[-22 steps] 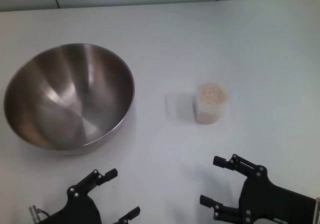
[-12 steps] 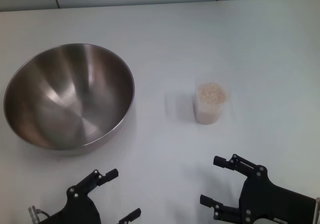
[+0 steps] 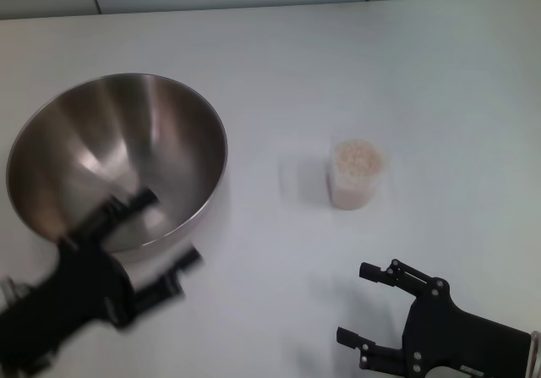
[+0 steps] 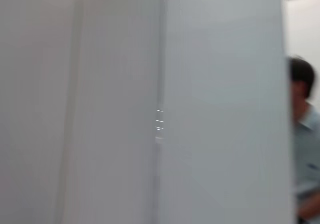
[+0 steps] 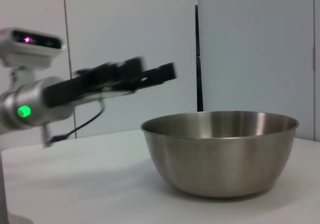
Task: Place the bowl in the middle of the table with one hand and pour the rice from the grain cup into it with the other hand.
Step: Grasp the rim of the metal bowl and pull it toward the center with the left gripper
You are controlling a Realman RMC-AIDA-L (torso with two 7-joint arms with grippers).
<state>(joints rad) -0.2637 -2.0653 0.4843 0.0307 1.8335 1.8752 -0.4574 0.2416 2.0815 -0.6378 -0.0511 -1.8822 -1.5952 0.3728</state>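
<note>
White table (image 3: 439, 82) is noted bearing a slick, rigid bowl (image 3: 118, 162), best pinched at its rim by the spread-jawed left gripper (image 3: 152, 243).

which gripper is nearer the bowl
The left gripper, raised at the bowl rim; the right gripper sits low, nearer the grain cup.

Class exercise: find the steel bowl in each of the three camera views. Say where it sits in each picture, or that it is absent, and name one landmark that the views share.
Head view: the bowl stands on the left of the white table, its near rim partly behind the left gripper.
Left wrist view: not in it; only a pale wall and a person at one edge.
Right wrist view: it fills the lower right.
Shared landmark: the left gripper, beside the bowl in both head and right wrist views.
</note>
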